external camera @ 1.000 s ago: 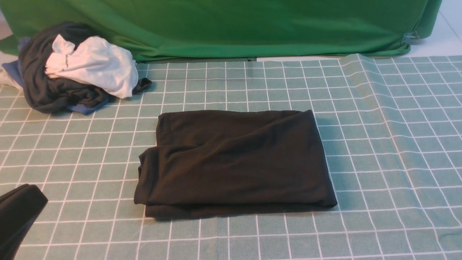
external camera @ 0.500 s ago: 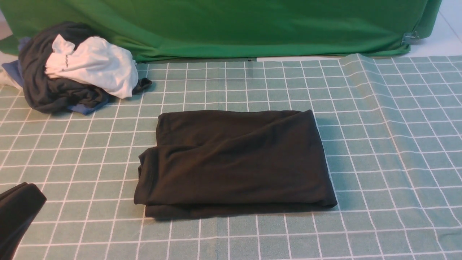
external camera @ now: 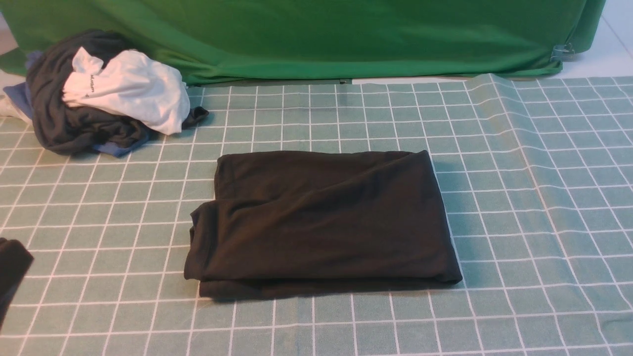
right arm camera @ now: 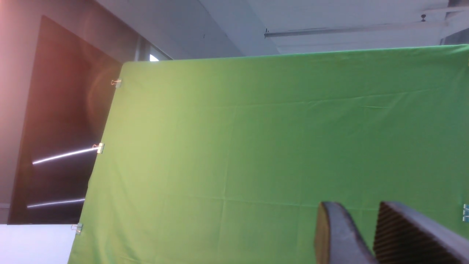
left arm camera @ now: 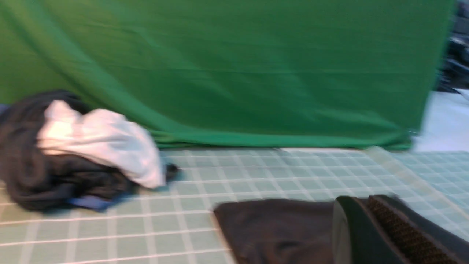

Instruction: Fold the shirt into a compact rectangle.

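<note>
The black shirt [external camera: 321, 222] lies folded into a rough rectangle in the middle of the checked cloth, and its far part shows blurred in the left wrist view. No print or neck tag is visible. My left gripper [external camera: 12, 264] is a dark shape at the far left edge of the front view, well apart from the shirt. In its wrist view the left gripper [left arm camera: 367, 200] has its fingers together with nothing between them. My right gripper [right arm camera: 361, 207] is outside the front view. It points at the green backdrop with a gap between its fingers, holding nothing.
A pile of black, white and blue clothes [external camera: 99, 94] sits at the back left. A green backdrop [external camera: 316, 34] hangs along the far edge, with a metal clip [external camera: 562, 51] at its right. The checked tablecloth [external camera: 519, 222] has a raised ridge [external camera: 499, 128] on the right.
My left gripper has drawn back to the left, and less of it shows in the front view. The folded shirt has not moved.
</note>
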